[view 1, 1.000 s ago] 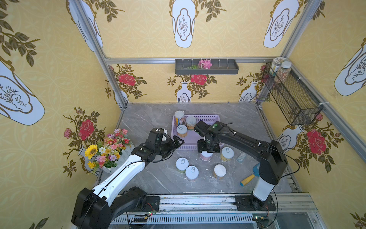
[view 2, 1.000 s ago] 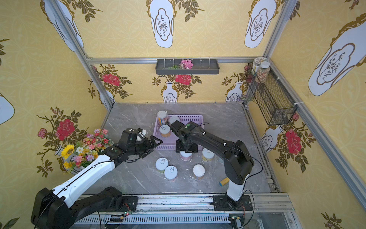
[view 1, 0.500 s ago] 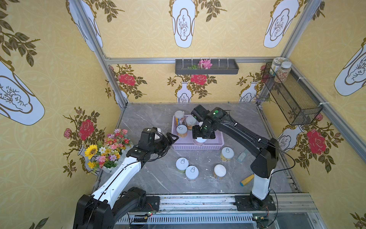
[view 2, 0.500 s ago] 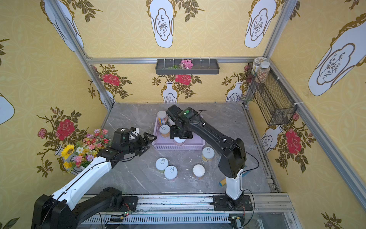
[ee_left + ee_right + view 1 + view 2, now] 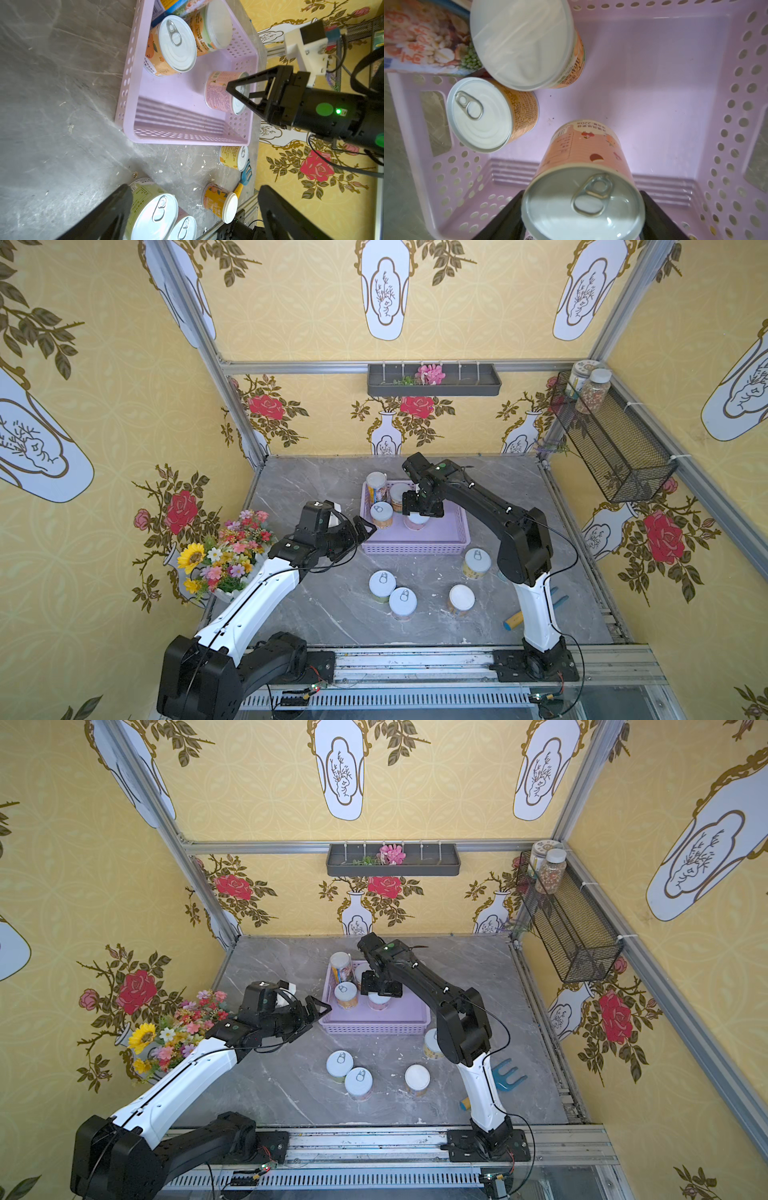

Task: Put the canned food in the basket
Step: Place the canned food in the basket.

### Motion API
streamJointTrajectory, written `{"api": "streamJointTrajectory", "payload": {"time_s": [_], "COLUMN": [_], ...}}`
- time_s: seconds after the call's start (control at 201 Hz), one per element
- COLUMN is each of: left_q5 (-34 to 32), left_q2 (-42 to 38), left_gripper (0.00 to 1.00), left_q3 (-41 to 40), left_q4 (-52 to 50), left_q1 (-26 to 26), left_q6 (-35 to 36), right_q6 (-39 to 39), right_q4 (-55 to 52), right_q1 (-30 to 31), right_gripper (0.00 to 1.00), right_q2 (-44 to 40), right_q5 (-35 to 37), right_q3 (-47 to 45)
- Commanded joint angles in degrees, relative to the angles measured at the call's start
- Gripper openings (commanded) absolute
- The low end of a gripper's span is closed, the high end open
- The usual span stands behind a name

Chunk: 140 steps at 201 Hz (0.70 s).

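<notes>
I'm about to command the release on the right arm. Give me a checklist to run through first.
1. Right gripper shut on pink can: ok.
2. Pink can inside the basket walls: ok.
3. Can base resting on basket floor: cannot tell.
4. Gap between pink can and orange can: ok.
5. Left gripper open, outside the basket: ok.

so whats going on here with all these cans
The right gripper is shut on a pink can, holding it upright low inside the lavender basket. Three others are in there: a tall blue-and-yellow can and two orange cans. Four more cans stand on the grey table. The left gripper hovers open and empty beside the basket.
</notes>
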Motion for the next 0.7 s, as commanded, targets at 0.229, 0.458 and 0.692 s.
{"api": "streamJointTrajectory", "payload": {"time_s": [0.229,0.458,0.692], "left_q5": [-8.5,-9.2,-9.8], "left_q2": [2.8,2.7,2.4], "left_gripper": [1.0,1.0,1.0], "left_q3": [4.1,3.7,3.4], "left_q4": [-0.3,-0.4,-0.9], "left_q1": [-6.7,-6.8,-6.8], "left_q6": [3.8,3.7,4.0], "right_q6": [0.6,1.7,2.3], "right_q4": [6.0,8.6,12.2], "right_q1": [-0.2,0.0,0.2], "right_gripper": [0.71,0.71,0.71], "right_q2": [6.0,7.1,8.0], "right_q5": [-0.5,-2.4,-5.5], "right_q3": [5.4,5.5,5.5]}}
